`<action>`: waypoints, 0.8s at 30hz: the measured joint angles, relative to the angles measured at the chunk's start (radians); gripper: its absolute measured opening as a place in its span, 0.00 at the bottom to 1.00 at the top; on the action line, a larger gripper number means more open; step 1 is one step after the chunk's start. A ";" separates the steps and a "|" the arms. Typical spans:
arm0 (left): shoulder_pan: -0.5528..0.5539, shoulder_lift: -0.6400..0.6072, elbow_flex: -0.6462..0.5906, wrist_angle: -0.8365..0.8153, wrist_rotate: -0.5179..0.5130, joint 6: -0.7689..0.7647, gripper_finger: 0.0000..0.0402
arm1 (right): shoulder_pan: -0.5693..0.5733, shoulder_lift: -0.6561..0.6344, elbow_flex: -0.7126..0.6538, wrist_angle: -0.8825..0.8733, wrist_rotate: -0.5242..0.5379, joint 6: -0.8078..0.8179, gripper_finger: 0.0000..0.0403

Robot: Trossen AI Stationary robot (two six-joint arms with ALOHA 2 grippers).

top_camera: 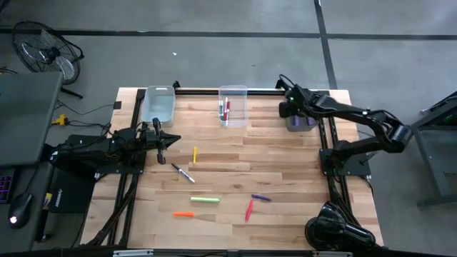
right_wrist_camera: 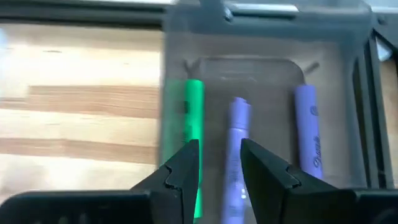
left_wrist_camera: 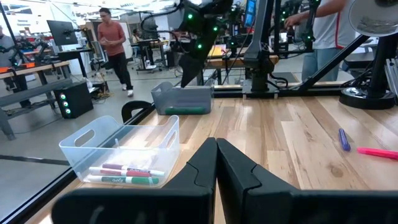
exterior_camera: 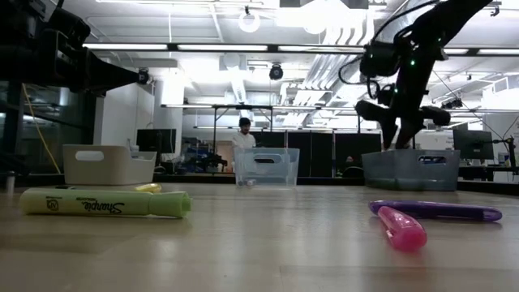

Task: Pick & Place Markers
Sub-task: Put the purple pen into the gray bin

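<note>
Six markers lie flat on the wooden table: yellow [top_camera: 195, 155], black-and-white [top_camera: 183, 172], light green [top_camera: 204, 200], orange [top_camera: 183, 213], red-pink [top_camera: 248, 209] and purple [top_camera: 260, 197]. My right gripper [right_wrist_camera: 221, 158] hangs open above the grey bin [top_camera: 300, 118] at the far right. In that bin lie a green marker [right_wrist_camera: 194, 118] and two purple ones [right_wrist_camera: 236, 143] [right_wrist_camera: 308, 130]; one purple lies below the gap between my fingers. The middle clear bin [top_camera: 233, 106] holds red and green markers [left_wrist_camera: 124, 175]. My left gripper [left_wrist_camera: 216, 163] is shut, hovering near the table's left side [top_camera: 158, 139].
A clear bin [top_camera: 158, 105] stands at the far left corner with nothing visible in it. Bare wood lies between the scattered markers and the bins. Both arm bases and frames flank the table. People show in the room beyond [exterior_camera: 243, 134].
</note>
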 joint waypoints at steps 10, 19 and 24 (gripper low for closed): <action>0.000 0.000 0.000 0.000 0.000 0.000 0.00 | 0.114 -0.097 0.000 0.061 -0.028 -0.113 0.25; 0.000 0.000 0.000 0.000 0.000 0.000 0.00 | 0.246 -0.130 0.002 0.107 -0.098 -0.224 0.26; 0.000 0.000 0.000 0.000 0.000 0.000 0.00 | 0.328 -0.130 0.002 0.106 -0.174 -0.262 0.26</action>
